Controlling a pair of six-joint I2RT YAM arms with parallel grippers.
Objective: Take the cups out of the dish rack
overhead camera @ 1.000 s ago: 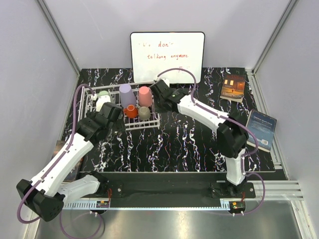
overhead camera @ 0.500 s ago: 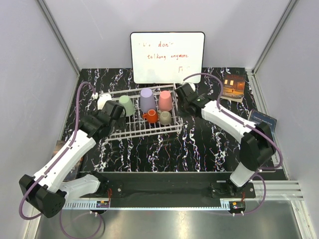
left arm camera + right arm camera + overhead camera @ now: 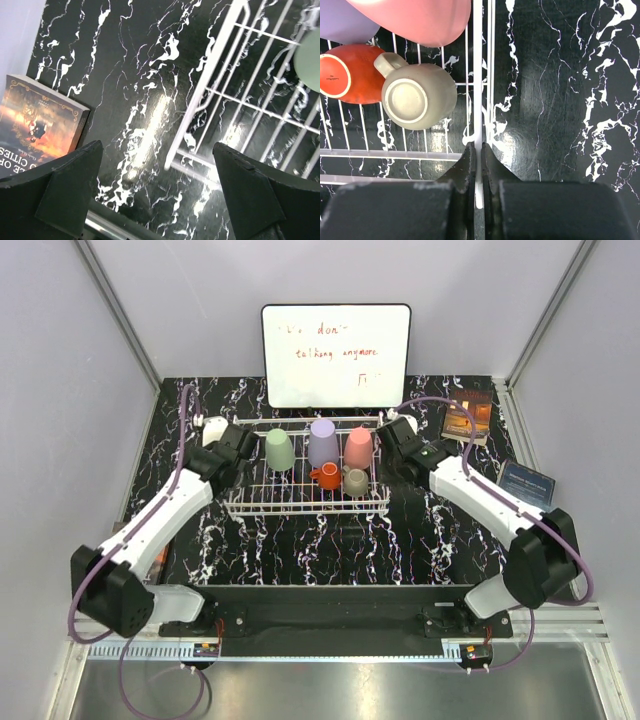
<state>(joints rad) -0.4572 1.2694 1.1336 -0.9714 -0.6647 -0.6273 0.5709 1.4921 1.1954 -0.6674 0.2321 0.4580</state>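
Note:
The white wire dish rack [image 3: 300, 502] sits at mid-table in front of the whiteboard. It holds upside-down cups: pale green [image 3: 279, 450], lavender [image 3: 322, 443], pink [image 3: 358, 448], orange with a handle [image 3: 326, 476] and beige-grey [image 3: 355, 481]. My right gripper [image 3: 388, 440] is at the rack's right end. In the right wrist view it [image 3: 478, 155] is shut on the rack's rail [image 3: 478, 75], beside the beige-grey cup [image 3: 417, 97]. My left gripper [image 3: 240, 445] is at the rack's left end. In the left wrist view it [image 3: 160, 195] is open and empty over the rack's corner [image 3: 215, 75].
A whiteboard [image 3: 336, 355] stands at the back. Two books lie on the right, one [image 3: 467, 415] at the back and a blue one [image 3: 525, 488] nearer. Another book [image 3: 35, 125] lies at the table's left edge. Grey walls enclose the black marbled table.
The rack with its cups has slid right toward the table's middle, with my right gripper on its right rail. My left gripper has followed its left end.

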